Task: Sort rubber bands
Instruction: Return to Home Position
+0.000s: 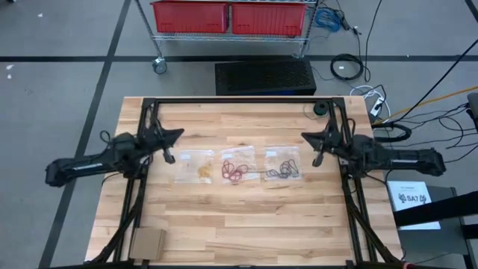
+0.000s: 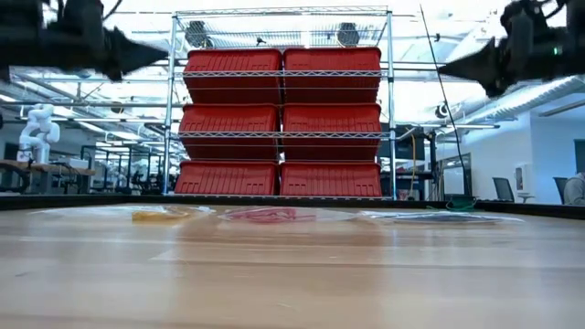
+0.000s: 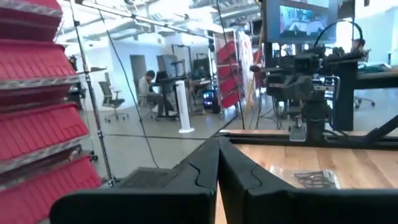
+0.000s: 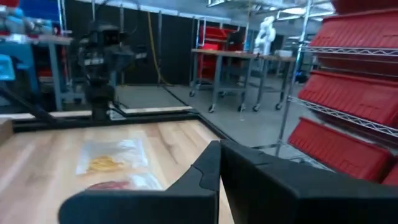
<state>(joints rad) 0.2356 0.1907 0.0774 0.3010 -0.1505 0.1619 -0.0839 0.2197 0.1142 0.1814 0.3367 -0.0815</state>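
Note:
Three clear plastic bags lie flat in a row at mid-table. One holds yellowish-tan rubber bands, the middle one red rubber bands, the right one dark rubber bands. My left gripper is shut and hangs above the table left of the bags, pointing roughly level toward the right. My right gripper is shut and hangs right of the bags, pointing left. Neither holds anything. The left wrist view shows the dark bands' bag. The right wrist view shows the yellowish bands' bag and the red ones.
A cardboard box lies at the table's near left corner. A small dark round object sits at the far right. A wire rack with red bins stands beyond the far edge. A person sits far off in the room.

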